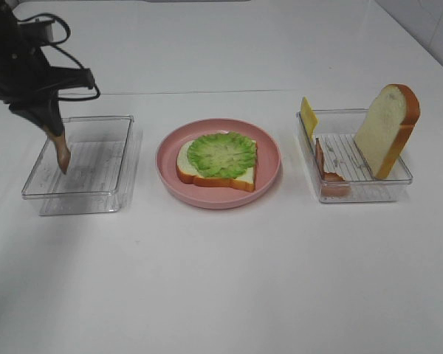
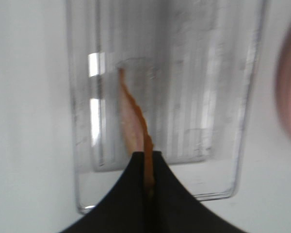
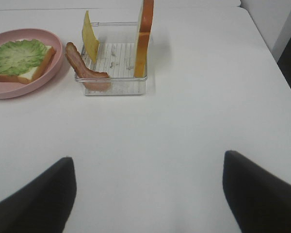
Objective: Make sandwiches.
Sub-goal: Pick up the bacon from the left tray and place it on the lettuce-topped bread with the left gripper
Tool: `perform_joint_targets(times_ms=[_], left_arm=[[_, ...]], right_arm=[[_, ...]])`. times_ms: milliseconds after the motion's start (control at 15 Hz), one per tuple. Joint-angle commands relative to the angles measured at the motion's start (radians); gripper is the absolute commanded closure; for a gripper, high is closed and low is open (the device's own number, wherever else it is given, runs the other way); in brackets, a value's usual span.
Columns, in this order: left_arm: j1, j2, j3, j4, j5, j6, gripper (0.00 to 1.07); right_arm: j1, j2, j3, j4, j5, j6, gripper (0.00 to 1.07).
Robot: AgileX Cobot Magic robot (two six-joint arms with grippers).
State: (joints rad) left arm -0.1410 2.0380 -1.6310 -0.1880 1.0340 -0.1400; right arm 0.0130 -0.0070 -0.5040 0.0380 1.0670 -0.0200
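Left end effector; bacon strip vertical, tip down

Bright, even, diffuse light falls from overhead on the white table, which looks slightly washed-out. Shadows are faint and soft-edged, the plainest under the pink plate. The left wrist view is smeared by blur: the clear tray streaks and carries white glare patches, and the bacon strip is fuzzy. The right wrist view is crisp beyond the soft-edged dark fingers of the right gripper.
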Motion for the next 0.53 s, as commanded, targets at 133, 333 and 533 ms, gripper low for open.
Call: perform_joint_targets(times_ms=[133,333,533], left_arm=[[-0.003,-0.011,-0.019,-0.339,-0.097,0.140,1.07],[-0.032,0.026,-0.019,-0.695,-0.178,0.348,1.07],[-0.100,0.083,-0.019,-0.915,-0.206,0.494,1.07]], right_arm=[[0.002,-0.006,0.001,-0.006,-0.007,0.011,0.29],[0.002,-0.006,0.001,-0.006,-0.007,0.011,0.29],[0.002,-0.006,0.001,-0.006,-0.007,0.011,0.29]])
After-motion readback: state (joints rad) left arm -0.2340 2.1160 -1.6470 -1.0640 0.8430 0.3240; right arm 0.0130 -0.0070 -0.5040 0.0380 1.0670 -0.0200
